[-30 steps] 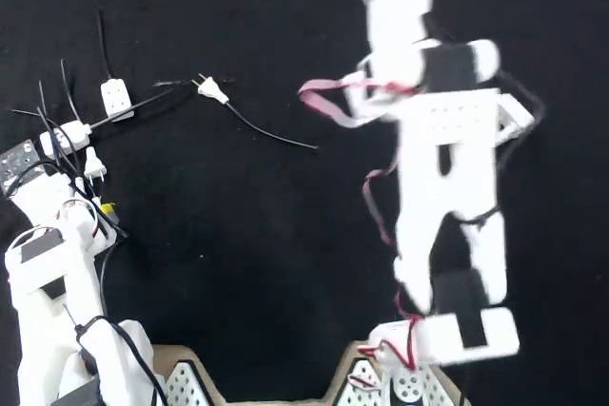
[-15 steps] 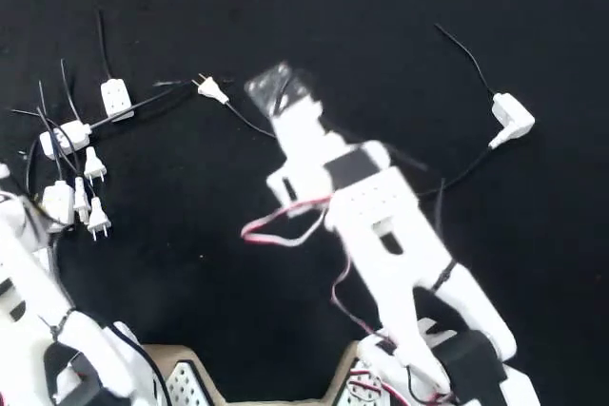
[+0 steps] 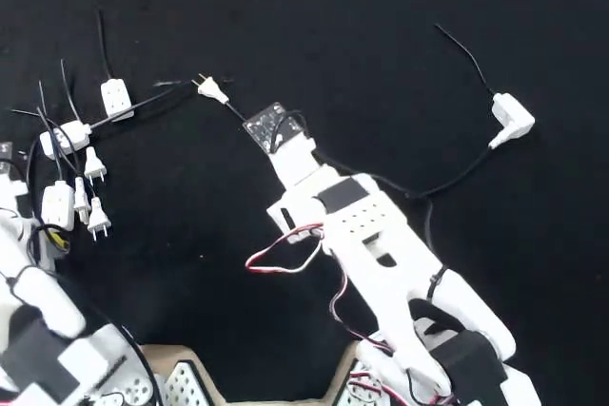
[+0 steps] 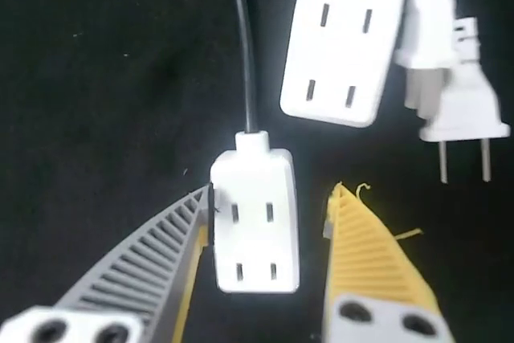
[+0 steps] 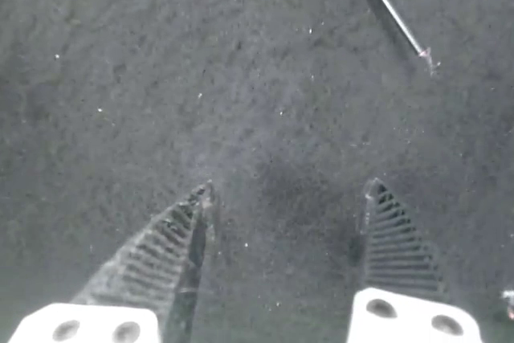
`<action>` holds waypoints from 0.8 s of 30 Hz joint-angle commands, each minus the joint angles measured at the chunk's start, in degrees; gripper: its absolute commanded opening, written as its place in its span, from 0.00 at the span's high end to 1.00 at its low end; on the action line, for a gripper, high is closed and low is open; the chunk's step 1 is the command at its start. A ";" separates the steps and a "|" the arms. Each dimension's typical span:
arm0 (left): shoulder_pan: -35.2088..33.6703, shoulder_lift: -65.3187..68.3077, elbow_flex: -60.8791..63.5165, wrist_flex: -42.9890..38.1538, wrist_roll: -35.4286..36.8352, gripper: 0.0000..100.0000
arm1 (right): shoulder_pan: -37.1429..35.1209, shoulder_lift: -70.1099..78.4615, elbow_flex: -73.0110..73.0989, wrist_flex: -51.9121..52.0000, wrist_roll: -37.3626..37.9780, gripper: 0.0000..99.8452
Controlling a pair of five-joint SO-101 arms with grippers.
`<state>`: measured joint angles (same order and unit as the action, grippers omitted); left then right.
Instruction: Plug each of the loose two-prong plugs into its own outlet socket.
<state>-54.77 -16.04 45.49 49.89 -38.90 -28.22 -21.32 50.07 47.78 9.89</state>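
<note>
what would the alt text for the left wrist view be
The left claw sits open around a small white socket block on a black cord, with one finger against the block's side and the other apart from it. Beyond lie a larger socket block and loose white two-prong plugs on the black table.

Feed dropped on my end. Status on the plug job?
Left pincer open, straddling small socket. Right pincer open over bare cloth, short of loose plug. Two more plugs lie beside bigger socket.
</note>
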 commanded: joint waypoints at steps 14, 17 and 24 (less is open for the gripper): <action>-1.45 3.25 -5.23 5.45 5.89 0.96 | -0.79 -2.86 -0.13 -1.93 -0.35 0.74; -2.51 -3.52 -8.13 10.90 7.12 0.97 | -0.70 -2.86 -0.13 -1.93 -0.44 0.74; 0.57 -22.86 -11.56 17.49 19.25 0.97 | 1.05 -3.21 -0.31 -1.93 -0.44 0.74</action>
<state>-57.58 -27.21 37.67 64.48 -28.00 -28.31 -21.32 50.15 47.08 9.89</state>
